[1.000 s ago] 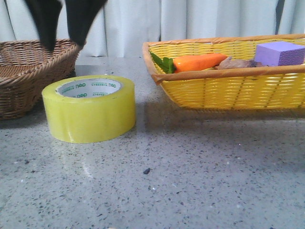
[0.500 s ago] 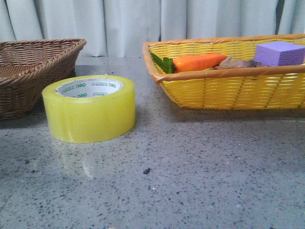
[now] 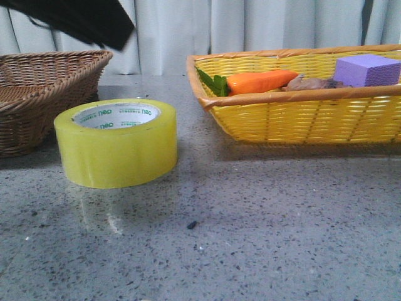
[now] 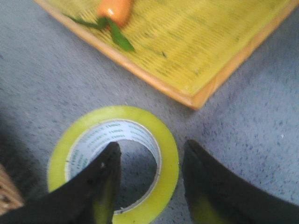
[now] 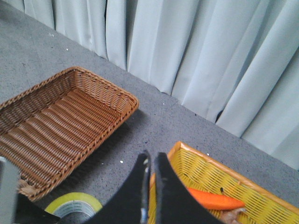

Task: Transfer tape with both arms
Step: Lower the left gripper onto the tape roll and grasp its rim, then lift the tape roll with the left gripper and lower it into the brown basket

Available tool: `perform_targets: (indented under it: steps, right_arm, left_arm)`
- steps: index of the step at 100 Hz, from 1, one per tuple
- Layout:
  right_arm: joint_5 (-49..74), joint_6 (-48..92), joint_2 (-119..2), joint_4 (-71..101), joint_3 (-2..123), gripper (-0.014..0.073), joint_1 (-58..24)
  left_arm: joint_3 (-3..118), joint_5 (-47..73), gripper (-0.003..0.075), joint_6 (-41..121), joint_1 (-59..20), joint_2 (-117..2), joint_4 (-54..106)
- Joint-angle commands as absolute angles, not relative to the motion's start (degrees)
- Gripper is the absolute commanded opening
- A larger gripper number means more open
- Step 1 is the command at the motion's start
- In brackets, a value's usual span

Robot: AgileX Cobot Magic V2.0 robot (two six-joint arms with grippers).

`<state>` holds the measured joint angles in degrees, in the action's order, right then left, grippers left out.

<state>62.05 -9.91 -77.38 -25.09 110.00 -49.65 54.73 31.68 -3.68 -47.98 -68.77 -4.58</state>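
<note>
On the right of the speckled grey table (image 3: 263,232), a yellow woven basket (image 3: 301,116) holds an orange toy carrot (image 3: 260,81), a purple foam block (image 3: 366,69) and a brownish item too small to identify. An empty brown wicker basket (image 3: 37,94) sits left. Between them lies the wide translucent yellow tape roll (image 3: 116,141), white core lettered green. The left gripper (image 4: 149,182) hangs spread above it, one finger over the core. The right gripper (image 5: 150,196) is pressed together.
</note>
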Motion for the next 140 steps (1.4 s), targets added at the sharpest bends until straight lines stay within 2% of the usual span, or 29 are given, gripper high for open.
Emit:
perform_targets:
  steps: [1, 33, 93, 100, 120, 127, 140]
  right_arm:
    - [59.21, -10.08, -75.74, -27.71, 111.55, -0.0067, -49.73]
    - [59.21, -10.08, -75.74, -28.14, 111.55, -0.0067, -49.73]
    - [59.21, -10.08, -75.74, -28.14, 111.55, -0.0067, -49.73]
    - [59.21, -10.08, -75.74, -28.14, 111.55, -0.0067, -49.73]
    - [59.21, -10.08, -75.74, -28.14, 111.55, -0.0067, -49.73]
    - [59.21, -10.08, -75.74, -28.14, 111.55, -0.0067, -49.73]
    - [59.31, -10.08, -75.74, -28.14, 111.55, -0.0067, -49.73]
  left_arm:
    - [60.09, 35.22, 0.0293, -3.01, -48.68, -72.17, -4.13]
    - [64.92, 41.14, 0.0293, 2.33, -48.68, -81.19, 0.44]
    - [64.92, 39.77, 0.0289, 2.75, -48.57, -86.77, 0.00]
    - [64.92, 39.77, 0.0249, 2.75, -48.57, -86.77, 0.00]
    - [64.95, 39.77, 0.0057, 2.75, -48.57, -86.77, 0.00]
    - [65.05, 39.99, 0.0028, 2.75, -48.57, -86.65, 0.42]
    - [66.60, 42.02, 0.0021, 2.75, -48.57, -86.65, 0.42]
